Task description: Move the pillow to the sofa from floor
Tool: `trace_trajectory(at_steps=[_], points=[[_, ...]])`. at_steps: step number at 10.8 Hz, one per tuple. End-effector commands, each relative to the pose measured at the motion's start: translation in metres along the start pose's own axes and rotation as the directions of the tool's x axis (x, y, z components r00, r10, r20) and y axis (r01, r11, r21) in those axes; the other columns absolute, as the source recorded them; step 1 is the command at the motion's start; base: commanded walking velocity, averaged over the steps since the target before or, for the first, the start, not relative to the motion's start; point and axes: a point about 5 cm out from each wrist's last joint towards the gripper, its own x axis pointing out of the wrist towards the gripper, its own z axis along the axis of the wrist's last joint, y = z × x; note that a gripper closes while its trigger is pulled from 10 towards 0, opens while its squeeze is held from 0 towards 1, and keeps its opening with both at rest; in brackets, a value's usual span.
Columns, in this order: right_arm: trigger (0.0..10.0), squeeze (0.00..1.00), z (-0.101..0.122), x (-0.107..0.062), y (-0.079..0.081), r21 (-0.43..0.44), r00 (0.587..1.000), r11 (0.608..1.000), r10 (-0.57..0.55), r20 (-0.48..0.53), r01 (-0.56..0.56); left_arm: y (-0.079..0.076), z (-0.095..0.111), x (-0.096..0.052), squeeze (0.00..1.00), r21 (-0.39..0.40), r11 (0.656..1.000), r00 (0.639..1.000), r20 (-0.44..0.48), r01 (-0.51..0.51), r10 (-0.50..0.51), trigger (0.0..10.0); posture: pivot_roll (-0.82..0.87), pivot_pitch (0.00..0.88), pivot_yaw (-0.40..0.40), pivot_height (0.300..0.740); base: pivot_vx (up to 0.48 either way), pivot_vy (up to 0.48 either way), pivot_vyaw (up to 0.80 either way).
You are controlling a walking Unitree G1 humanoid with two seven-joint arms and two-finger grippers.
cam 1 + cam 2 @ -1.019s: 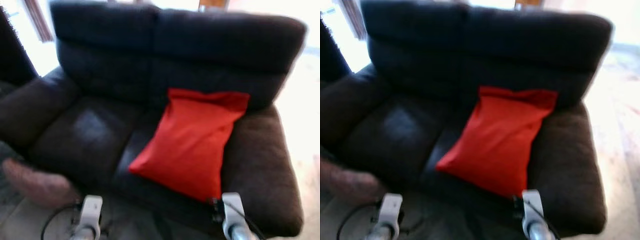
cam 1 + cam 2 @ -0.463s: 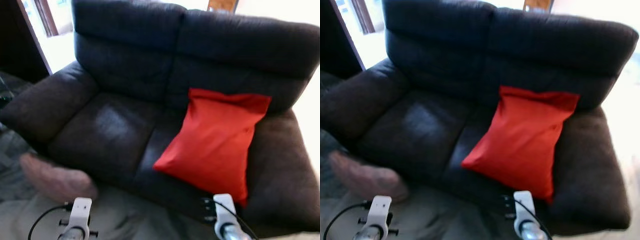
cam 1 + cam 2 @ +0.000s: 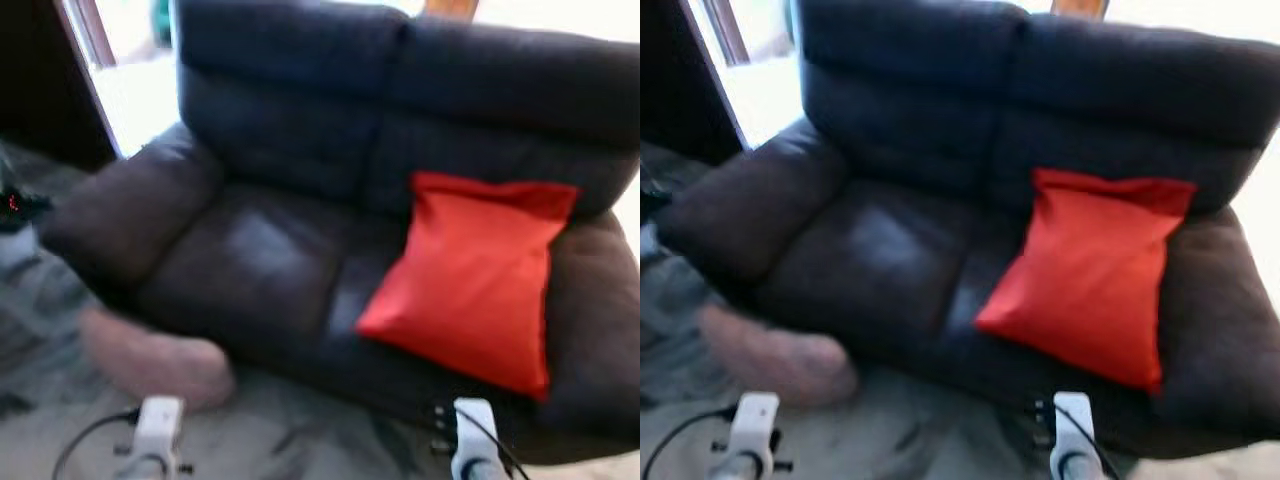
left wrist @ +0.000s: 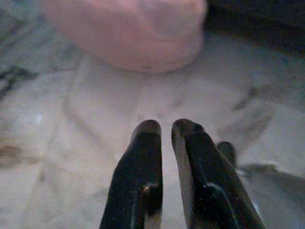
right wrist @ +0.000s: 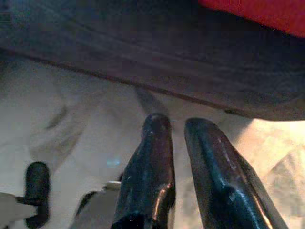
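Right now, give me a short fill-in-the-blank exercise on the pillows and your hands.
1. The red pillow leans on the ____.
2. The pink pillow lies on the ____.
3. The left hand points toward the ____ pillow.
4. The right hand has its fingers nearly ____.

Missing words: sofa; floor; pink; shut

A dark two-seat sofa takes up the room here, plump backrest cushions above, wide padded arms at both sides. Bright daylight pours in behind its left end, by a reddish-brown door frame. Pale, mottled floor spreads in front of the seat. A dark piece of furniture stands at far left.
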Motion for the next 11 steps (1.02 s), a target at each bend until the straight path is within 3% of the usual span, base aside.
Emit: trace_trajectory(at_steps=[1, 7, 11], points=[[10.0, 0.00, -0.010, -0.002, -0.009, 0.020, 0.999, 0.999, -0.030, -0.039, 0.031, -0.008, -0.001, 0.000, 0.00, -0.023, 1.000, 1.000, -0.016, 0.014, -0.014, 10.0, 0.03, 0.048, -0.036, 0.740, 0.000, 0.480, 0.00], [10.0, 0.00, -0.016, -0.004, -0.004, 0.023, 0.998, 0.999, -0.030, -0.058, 0.031, 0.005, -0.011, -0.002, 0.00, -0.024, 1.000, 0.998, -0.054, -0.010, 0.009, 10.0, 0.04, 0.010, -0.020, 0.740, 0.000, 0.480, 0.00], [10.0, 0.00, -0.016, -0.004, -0.004, 0.025, 0.998, 0.999, -0.030, -0.061, 0.031, 0.000, -0.009, -0.002, 0.00, -0.023, 1.000, 0.998, -0.058, 0.004, -0.006, 10.0, 0.03, 0.000, -0.019, 0.740, 0.000, 0.480, 0.00]])
